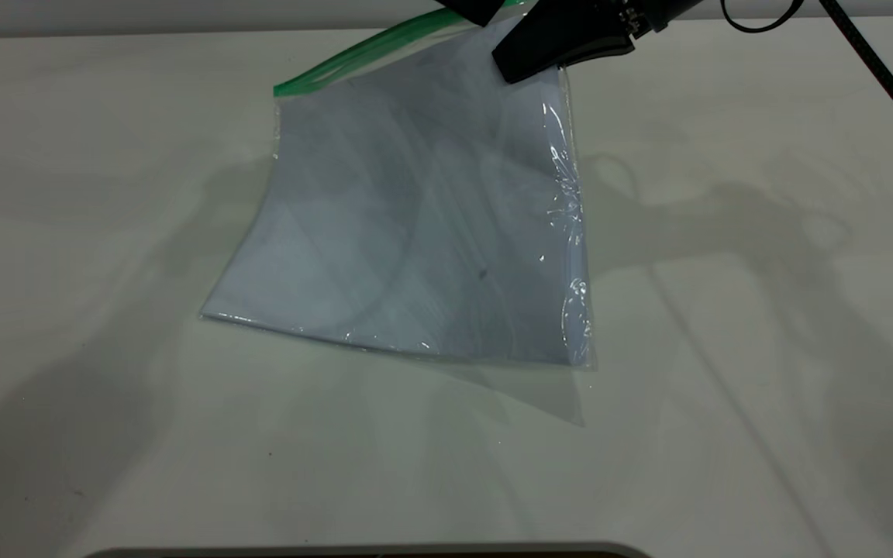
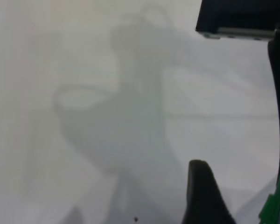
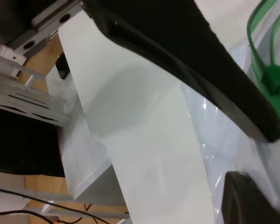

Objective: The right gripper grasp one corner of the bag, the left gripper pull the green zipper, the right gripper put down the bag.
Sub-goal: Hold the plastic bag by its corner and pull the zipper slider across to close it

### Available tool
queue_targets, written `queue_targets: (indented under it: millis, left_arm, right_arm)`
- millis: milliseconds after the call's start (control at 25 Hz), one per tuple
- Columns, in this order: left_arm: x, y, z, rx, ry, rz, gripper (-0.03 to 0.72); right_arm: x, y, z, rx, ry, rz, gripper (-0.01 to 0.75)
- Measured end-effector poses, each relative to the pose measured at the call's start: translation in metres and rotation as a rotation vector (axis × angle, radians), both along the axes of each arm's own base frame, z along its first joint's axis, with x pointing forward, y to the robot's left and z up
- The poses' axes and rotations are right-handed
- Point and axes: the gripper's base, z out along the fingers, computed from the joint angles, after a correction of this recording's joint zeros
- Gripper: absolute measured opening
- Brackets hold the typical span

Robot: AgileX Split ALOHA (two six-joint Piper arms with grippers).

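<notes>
The bag (image 1: 415, 217) is a clear pouch with white paper inside. It hangs tilted, with its near edge resting on the table (image 1: 725, 387). My right gripper (image 1: 508, 68) is shut on the far right corner of the bag (image 1: 560, 76) and holds it up. In the right wrist view, plastic lies between its jaws (image 3: 254, 156), and the green slider tab (image 3: 275, 80) is close by. The green zipper (image 1: 353, 56) runs up the raised far edge. My left gripper (image 1: 477, 8) is at the zipper's upper end. It is open, with one finger (image 2: 200, 196) apart from the green strip (image 2: 276, 205).
A black cable (image 1: 880, 70) runs down from the right arm at the far right. The table's front edge (image 1: 369, 552) is at the bottom. The right wrist view shows the table's far edge, with a metal frame (image 3: 28, 98) beyond it.
</notes>
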Motion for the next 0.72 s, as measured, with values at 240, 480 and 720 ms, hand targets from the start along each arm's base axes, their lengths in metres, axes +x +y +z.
queue_targets:
  millis: [240,480,720]
  left_arm:
    - [-0.0002,-0.0006,0.0004,-0.005,0.001,0.0,0.308]
    - [-0.0007,-0.0014,0.0003,-0.006,0.003,-0.003,0.164]
    - [0.0004,-0.0016,0.0003,-0.008,-0.008,0.004,0.071]
  right_arm:
    - [0.0,0.0,0.0,0.0,0.0,0.0,0.033]
    - [0.0006,-0.0008,-0.0002,-0.003,-0.002,-0.005,0.033]
    - [0.0019,-0.0013,0.007,-0.01,-0.028,-0.013,0.033]
